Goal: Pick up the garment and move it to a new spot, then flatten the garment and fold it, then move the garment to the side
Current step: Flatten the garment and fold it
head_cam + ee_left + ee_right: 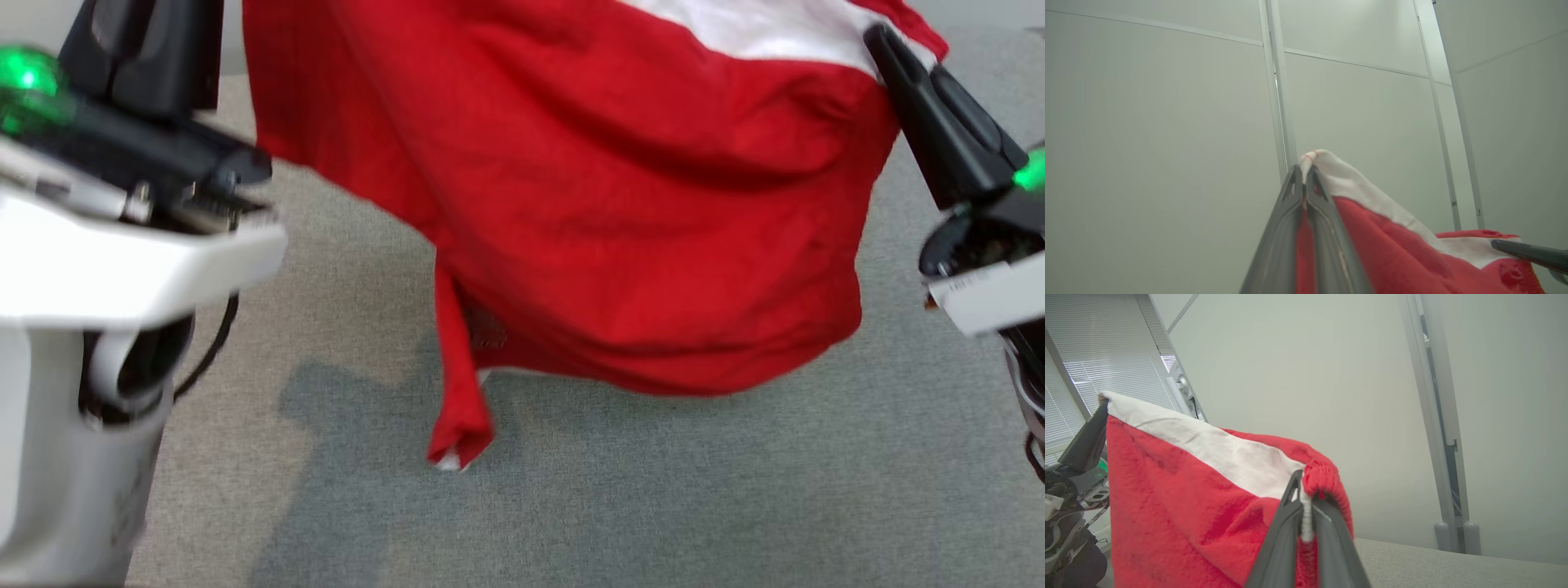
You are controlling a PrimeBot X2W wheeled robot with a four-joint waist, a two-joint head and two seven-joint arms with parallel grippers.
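Garment (612, 204) hangs spread between my two grippers, above the grey surface (653, 506). My left gripper (1303, 171) has its fingers pressed together on a white-edged corner; my right gripper (1301, 482) pinches the red ribbed trim. One red corner dangles lowest, over the surface's middle. A dark patch (486, 331) beside it is too blurred to read.

Office: partition panels (1147, 143), window blinds (1106, 343).
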